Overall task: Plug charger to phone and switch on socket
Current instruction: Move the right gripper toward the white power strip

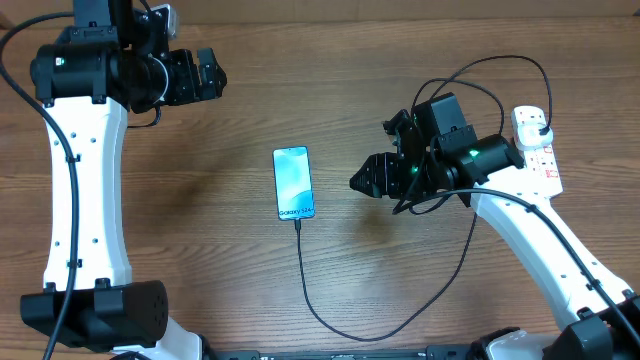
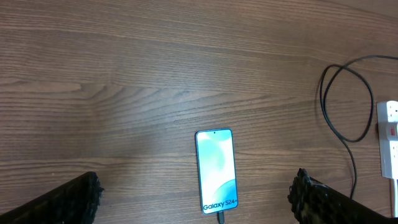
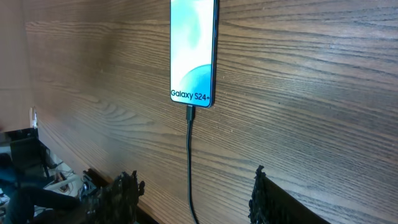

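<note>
The phone [image 1: 294, 182] lies flat in the middle of the table, its light blue screen up and "Galaxy S24+" at the near end. The charger [image 1: 301, 270], a thin black cable, has its small tip in the phone's near end [image 3: 189, 114]. From there it curves along the front of the table and up towards the white socket [image 1: 536, 150] at the far right. My right gripper [image 1: 366, 180] hovers open just right of the phone; in its wrist view the cable [image 3: 189, 162] runs between the fingers, untouched. My left gripper [image 1: 212, 72] stands wide open at the far left, holding nothing.
The cable loops [image 2: 339, 99] near the socket [image 2: 388, 140], behind my right arm. The white left arm [image 1: 85, 180] stands along the left side of the wooden table [image 1: 200, 230].
</note>
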Controlling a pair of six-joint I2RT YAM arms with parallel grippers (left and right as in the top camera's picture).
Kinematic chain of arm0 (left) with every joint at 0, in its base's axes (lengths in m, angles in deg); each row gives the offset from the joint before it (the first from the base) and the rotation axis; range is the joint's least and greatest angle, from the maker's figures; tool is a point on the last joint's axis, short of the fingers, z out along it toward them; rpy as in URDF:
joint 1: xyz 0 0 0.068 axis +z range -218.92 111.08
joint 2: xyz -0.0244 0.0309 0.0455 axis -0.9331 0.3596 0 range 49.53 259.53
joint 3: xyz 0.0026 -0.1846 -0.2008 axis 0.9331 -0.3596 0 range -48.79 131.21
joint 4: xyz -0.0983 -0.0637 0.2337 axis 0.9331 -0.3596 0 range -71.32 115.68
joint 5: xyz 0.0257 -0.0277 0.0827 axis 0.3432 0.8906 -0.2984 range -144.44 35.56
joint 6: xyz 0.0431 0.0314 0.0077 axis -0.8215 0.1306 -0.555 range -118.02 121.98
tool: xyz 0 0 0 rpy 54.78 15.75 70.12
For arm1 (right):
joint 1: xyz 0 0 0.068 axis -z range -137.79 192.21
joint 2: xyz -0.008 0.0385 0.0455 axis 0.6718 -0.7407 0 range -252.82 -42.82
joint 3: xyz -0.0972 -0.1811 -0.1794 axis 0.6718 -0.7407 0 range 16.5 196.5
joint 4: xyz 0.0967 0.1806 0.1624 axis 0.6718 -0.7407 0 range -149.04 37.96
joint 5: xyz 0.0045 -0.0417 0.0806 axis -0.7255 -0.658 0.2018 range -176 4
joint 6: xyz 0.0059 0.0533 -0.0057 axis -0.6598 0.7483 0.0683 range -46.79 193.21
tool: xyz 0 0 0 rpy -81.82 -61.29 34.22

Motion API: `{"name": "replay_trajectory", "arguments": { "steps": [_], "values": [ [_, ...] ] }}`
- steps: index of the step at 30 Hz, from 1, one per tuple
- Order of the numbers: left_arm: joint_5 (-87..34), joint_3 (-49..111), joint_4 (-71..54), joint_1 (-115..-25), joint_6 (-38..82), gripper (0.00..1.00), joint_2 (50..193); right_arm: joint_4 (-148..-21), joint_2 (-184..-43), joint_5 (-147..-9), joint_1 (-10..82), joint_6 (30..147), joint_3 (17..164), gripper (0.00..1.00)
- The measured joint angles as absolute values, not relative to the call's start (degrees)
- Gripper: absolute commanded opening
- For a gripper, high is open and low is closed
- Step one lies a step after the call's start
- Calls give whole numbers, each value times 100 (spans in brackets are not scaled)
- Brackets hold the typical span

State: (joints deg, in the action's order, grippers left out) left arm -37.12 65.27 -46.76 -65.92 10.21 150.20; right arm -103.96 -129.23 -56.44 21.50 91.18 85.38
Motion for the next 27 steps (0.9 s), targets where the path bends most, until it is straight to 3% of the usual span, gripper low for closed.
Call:
{"name": "replay_trajectory", "arguments": {
  "steps": [18, 20, 22, 27],
  "values": [
    [-3712, 6527, -4676, -6592, 1021, 100, 15020, -10531, -12923, -5646, 2150, 9116, 8538, 60],
    [-3712, 6527, -4676, -6592, 1023, 100, 15020, -10577, -12923, -5644, 2150, 9142, 8538, 73],
    [-3712, 6527, -4676, -6592, 1023, 100, 15020, -10566, -12923, -5637, 2150, 9132, 8538, 75],
    [-3712, 6527, -4676, -6592, 1023, 100, 15020, -10564, -12923, -5580, 2150, 9123, 8538, 67]
  ]
}}
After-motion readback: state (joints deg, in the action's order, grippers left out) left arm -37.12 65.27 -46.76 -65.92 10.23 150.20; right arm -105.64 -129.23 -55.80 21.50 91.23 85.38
